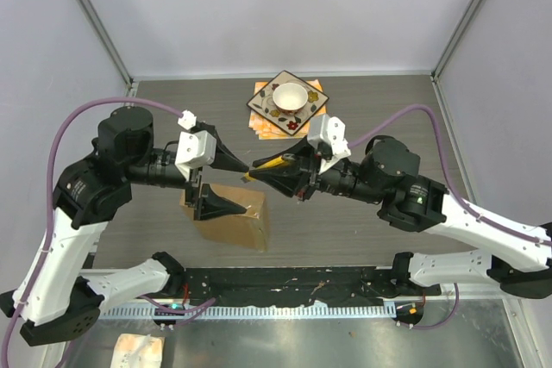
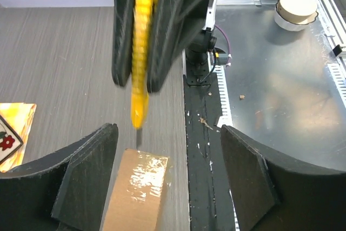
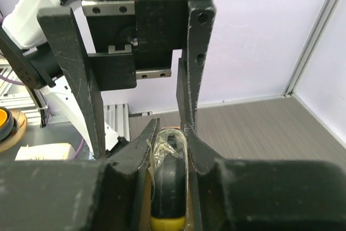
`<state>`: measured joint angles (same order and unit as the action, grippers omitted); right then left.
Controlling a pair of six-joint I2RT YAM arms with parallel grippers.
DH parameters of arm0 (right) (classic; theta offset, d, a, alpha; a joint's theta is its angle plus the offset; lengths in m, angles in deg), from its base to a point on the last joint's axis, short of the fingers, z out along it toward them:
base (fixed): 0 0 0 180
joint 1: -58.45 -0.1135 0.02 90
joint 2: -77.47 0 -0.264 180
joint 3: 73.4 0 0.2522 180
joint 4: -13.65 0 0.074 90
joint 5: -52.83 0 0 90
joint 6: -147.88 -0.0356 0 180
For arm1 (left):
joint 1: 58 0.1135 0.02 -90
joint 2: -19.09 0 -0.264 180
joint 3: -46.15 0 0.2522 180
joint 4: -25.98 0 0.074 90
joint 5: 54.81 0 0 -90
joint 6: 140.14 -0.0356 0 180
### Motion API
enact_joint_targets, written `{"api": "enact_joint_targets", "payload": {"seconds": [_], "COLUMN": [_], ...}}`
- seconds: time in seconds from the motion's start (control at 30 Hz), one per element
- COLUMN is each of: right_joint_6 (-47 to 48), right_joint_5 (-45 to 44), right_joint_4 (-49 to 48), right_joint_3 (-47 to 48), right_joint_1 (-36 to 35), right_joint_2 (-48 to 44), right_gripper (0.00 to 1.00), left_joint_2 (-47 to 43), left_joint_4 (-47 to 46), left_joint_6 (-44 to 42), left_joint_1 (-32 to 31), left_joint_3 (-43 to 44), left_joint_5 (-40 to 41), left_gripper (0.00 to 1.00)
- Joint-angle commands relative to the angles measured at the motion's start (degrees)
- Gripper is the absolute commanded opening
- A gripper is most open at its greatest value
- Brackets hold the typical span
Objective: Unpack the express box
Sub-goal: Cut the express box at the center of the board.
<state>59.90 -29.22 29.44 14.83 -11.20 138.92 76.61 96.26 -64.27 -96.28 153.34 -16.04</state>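
The express box [image 1: 235,221], plain brown cardboard with a strip of shiny tape, lies on the table beneath both grippers; its taped corner [image 2: 135,190] shows in the left wrist view. My right gripper [image 1: 261,171] is shut on a yellow and black utility knife [image 1: 269,162], with its black end [image 3: 170,187] wedged between the jaws. The knife [image 2: 141,47] points sideways toward my left gripper. My left gripper [image 1: 231,182] stands open facing the right one, its fingers [image 2: 81,179] wide apart on either side of the knife tip and holding nothing.
An orange-patterned square plate [image 1: 269,113] with a white bowl [image 1: 289,95] sits at the back of the table behind the grippers. A black rail [image 2: 201,112] and a metal shelf [image 2: 281,90] run along the near edge.
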Motion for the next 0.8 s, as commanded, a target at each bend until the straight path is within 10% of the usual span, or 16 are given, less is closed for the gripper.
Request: {"api": "enact_joint_targets", "payload": {"seconds": [0.0,0.43,0.63,0.77], "right_joint_6": [-0.2,-5.4,-5.3,-5.1], "right_joint_5": [-0.7,6.6,6.4,6.2], "right_joint_4": [-5.1,-8.8,-10.8,-10.1], "right_joint_3": [0.9,-0.3,-1.6,-2.0], "right_joint_1": [0.1,0.1,0.1,0.1], "right_joint_2": [-3.2,-0.6,-1.9,-2.1], "right_gripper": [0.01,0.01,0.01,0.01], "left_joint_2": [-1.5,0.6,0.1,-0.2], "left_joint_4": [0.6,-3.7,-2.3,-1.8], "left_joint_6": [-0.8,1.7,0.5,0.2], "left_joint_1": [0.0,0.1,0.0,0.0], "left_joint_3": [-0.6,-0.6,-1.3,-1.1], "left_joint_5": [-1.0,-2.2,-2.1,-2.5], "left_gripper": [0.79,0.54,0.03,0.0]}}
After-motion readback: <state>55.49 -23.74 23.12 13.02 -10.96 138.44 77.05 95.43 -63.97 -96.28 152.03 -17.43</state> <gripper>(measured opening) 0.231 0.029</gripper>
